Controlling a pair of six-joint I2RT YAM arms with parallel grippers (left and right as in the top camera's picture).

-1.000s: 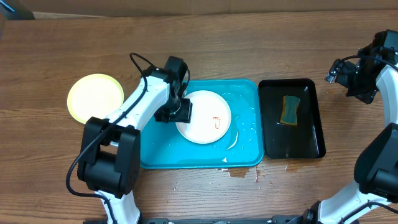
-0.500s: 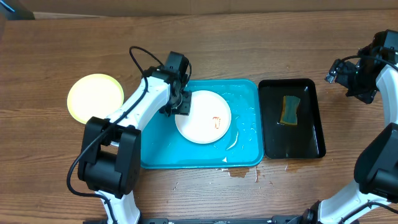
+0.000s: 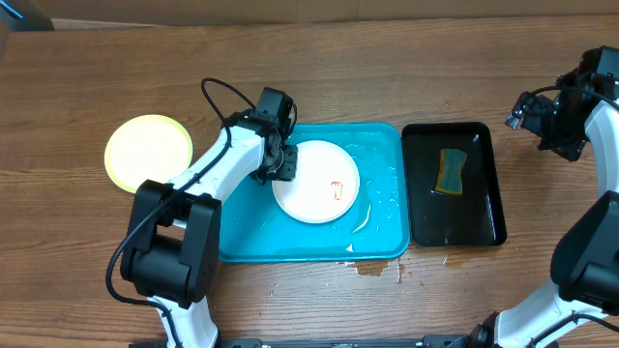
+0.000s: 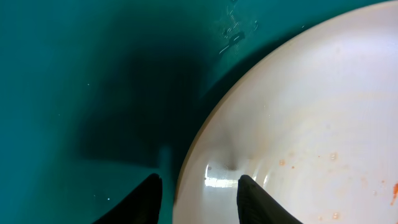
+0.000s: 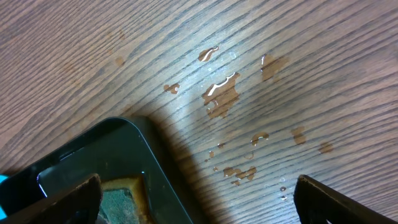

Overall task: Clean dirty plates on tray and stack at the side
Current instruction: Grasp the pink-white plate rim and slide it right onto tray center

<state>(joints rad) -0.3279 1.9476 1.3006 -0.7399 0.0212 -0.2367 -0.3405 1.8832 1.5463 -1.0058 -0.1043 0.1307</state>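
A white plate [image 3: 319,184] with a small reddish smear lies on the turquoise tray [image 3: 382,232]. My left gripper [image 3: 284,166] is low at the plate's left edge. In the left wrist view it [image 4: 199,200] is open, one finger over the tray [image 4: 74,74] and one over the plate [image 4: 311,112], the rim between them. A pale yellow-green plate [image 3: 148,152] lies on the table to the left of the tray. No third plate shows. My right gripper [image 3: 532,114] is open and empty, up at the far right, above the table [image 5: 280,43].
A narrow black tray [image 3: 479,208] holding a green and yellow sponge [image 3: 451,170] stands right of the turquoise tray; its corner [image 5: 106,155] shows in the right wrist view. Water drops [image 5: 221,93] lie on the wood there, and more wet spots [image 3: 372,268] lie at the turquoise tray's front edge.
My left gripper has shifted a little toward the far side along the plate's left rim and turned slightly. The plates and the right arm have not moved.
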